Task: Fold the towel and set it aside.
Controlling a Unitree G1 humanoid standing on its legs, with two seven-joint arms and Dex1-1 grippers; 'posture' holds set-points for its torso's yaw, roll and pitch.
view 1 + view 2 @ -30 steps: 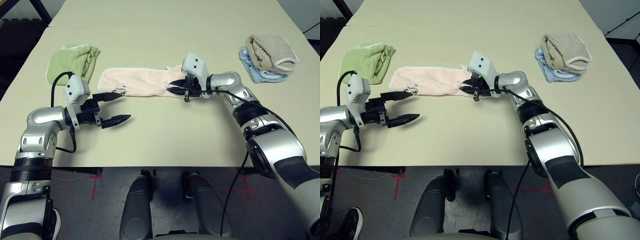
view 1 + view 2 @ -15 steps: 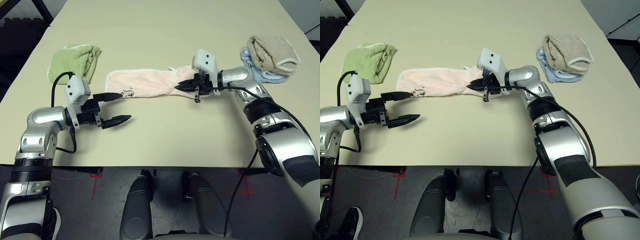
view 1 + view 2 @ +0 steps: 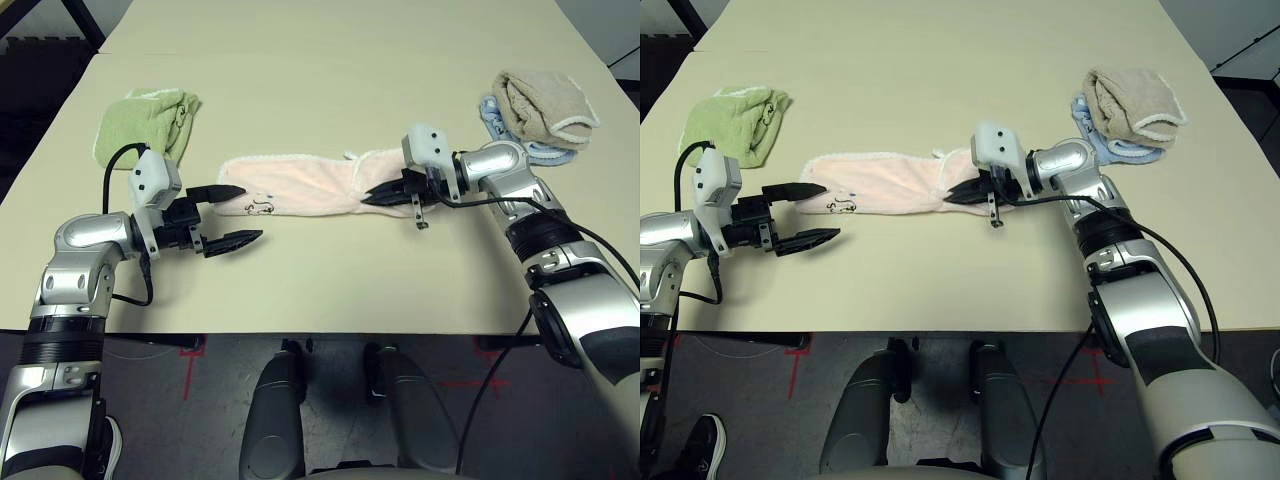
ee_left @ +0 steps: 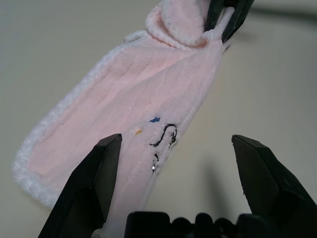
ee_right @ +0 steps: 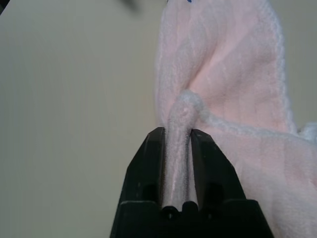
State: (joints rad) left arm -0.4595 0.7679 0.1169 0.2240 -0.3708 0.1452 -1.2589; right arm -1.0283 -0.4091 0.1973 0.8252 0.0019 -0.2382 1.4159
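Observation:
The pale pink towel [image 3: 300, 185] lies stretched out as a long strip across the middle of the table, its dark motif [image 4: 163, 139] near its left end. My right gripper [image 3: 370, 198] pinches the bunched right end of the towel, and a fold of pink terry sits between its fingers [image 5: 148, 163]. My left gripper [image 3: 250, 213] stands open just at the towel's left end. One of its fingers lies over the towel's corner, the other over bare table, and nothing is held.
A light green towel [image 3: 145, 120] lies bunched at the far left. A beige towel [image 3: 540, 105] rests on a blue one [image 3: 492, 112] at the far right, just behind my right forearm. The table's front edge [image 3: 320, 330] runs close below both arms.
My right gripper has drawn the towel's right end to the right, and the whole towel has slid that way and stretched out. The left arm has stayed still.

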